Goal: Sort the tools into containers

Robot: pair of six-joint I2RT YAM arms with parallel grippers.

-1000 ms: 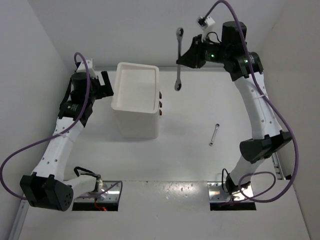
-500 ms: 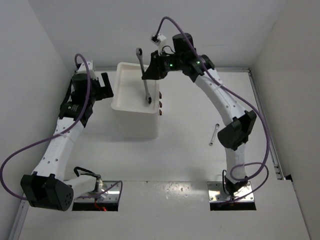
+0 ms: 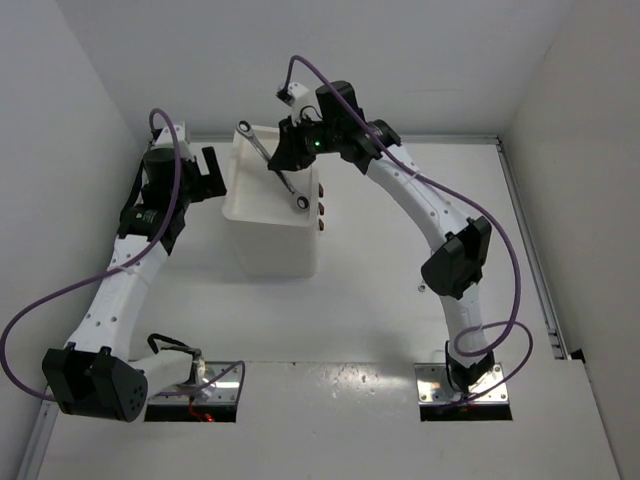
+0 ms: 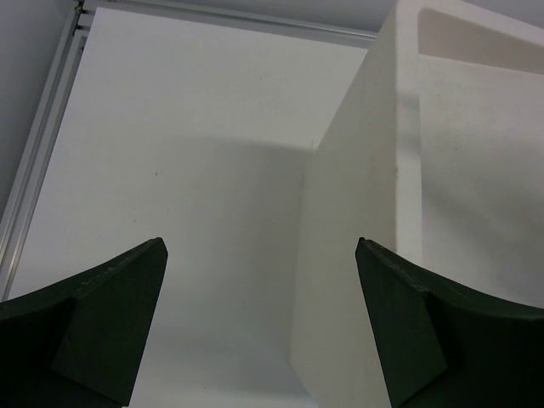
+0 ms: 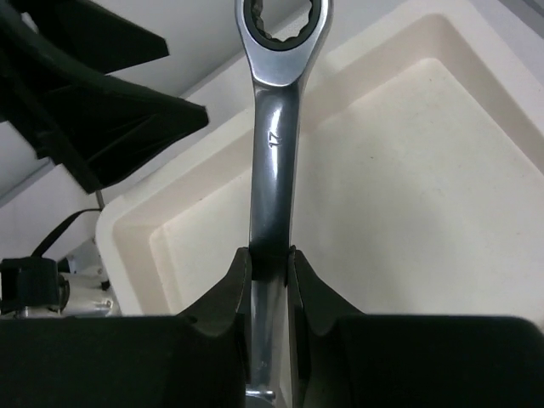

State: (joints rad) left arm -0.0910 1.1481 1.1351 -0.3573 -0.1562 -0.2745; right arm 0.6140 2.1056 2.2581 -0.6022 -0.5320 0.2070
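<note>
Right gripper (image 5: 268, 263) is clamped nearly shut on the shank of the longer wrench (image 5: 274, 144). Both pads pinch the flat sides and there's no gap showing in the wrist view. The ring end sticks out past the fingertips, and the rest of the handle runs back down between the fingers and out of sight.

What matters for the drop is how the wrench lies against the white box's tray top (image 3: 255, 190). From the top camera the wrench (image 3: 290, 190) lies diagonally over the tray: one end points at the tray's far-left corner, the other sits within the tray's outline near the front-right corner, just left of the drawer knobs (image 3: 321, 208). So the long axis is skewed across the tray, not lined up with its sides. The knob-side end looks very close to the rim. I can't tell from these views whether the wrench is hovering or already touching the tray floor.

My guess is the move in hand is placing it in the tray. If the fingers just let go now, the end by the knobs might catch the rim or hang over it. Shifting a little toward the tray's middle first looks safer.

Left gripper (image 4: 259, 297) is wide open and holding nothing. It's parked just off the tray's left side, with the box wall (image 4: 357, 255) right next to one finger. The right arm is obviously the one doing this job.
</note>
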